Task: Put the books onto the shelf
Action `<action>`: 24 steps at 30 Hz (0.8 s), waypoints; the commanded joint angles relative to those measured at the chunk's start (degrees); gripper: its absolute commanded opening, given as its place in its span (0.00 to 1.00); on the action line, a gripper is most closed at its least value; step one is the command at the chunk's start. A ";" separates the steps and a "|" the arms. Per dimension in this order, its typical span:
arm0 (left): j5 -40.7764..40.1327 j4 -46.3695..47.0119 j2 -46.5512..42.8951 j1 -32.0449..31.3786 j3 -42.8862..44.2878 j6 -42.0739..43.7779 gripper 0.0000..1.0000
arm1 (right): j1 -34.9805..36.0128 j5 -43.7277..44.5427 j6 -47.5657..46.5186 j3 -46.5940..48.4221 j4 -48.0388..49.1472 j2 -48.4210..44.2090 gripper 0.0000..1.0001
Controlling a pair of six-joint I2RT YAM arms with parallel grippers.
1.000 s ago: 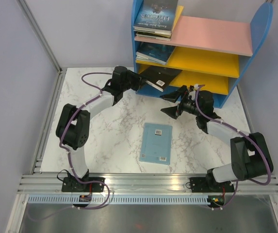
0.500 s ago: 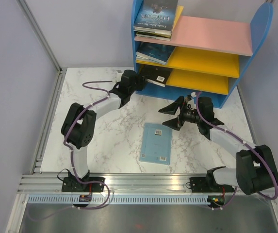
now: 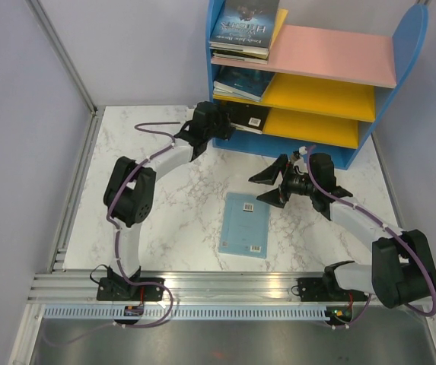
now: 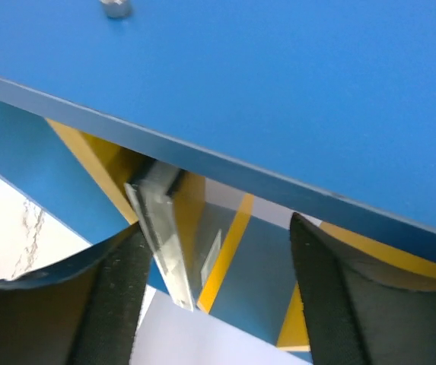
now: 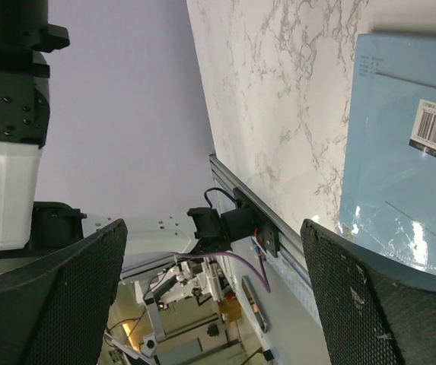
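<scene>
Top view: shelf (image 3: pixel 339 55) stands at 1 o'clock of marble table (image 3: pixel 172 213); blue side panels, pink top board, two yellow boards under it. Pink board, 9 o'clock end: small stack, dark fantasy-cover bk (image 3: pixel 245 23) on top, yellow-backed bk (image 3: pixel 278 26) showing beneath at its 3 o'clock side. Upper yellow board, 9 o'clock end: teal bk (image 3: pixel 240 82), flat. Lower yellow board, same end: black bk (image 3: pixel 249 116), flat, barcode up; whether it sits fully in, can't tell. L arm reaches to the shelf, left gripper (image 3: pixel 221 129) at 8 o'clock of black bk, just beside the blue panel. L wrist cam: jaws released, fingers (image 4: pixel 107 304) well apart, a bk's page edge in the gap close to one finger, other finger clear of it, so not gripped. Pale blue bk (image 3: pixel 246 225) lies flat on table, barcodes up, a little toward 5 o'clock from table centre, apart from shelf. Right gripper (image 3: pixel 268 185) hangs over that bk's 1 o'clock corner, jaws spread wide, gap betw them free. R wrist cam: bk's pale cover beside one finger (image 5: pixel 370 319), marble beyond. Contact w/ bk: can't tell.
</scene>
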 commanded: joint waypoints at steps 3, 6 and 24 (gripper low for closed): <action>6.45 -19.92 -1.42 1.03 -4.11 8.75 0.82 | 0.07 0.91 -8.00 2.90 -4.68 -1.71 0.98; 9.18 -22.81 -6.70 3.49 -7.20 13.31 0.86 | -0.37 2.13 -11.86 3.08 -10.02 -3.11 0.98; 31.76 -32.41 -14.83 7.73 -26.35 47.86 0.95 | -4.42 18.13 -25.86 -1.84 -27.02 3.82 0.98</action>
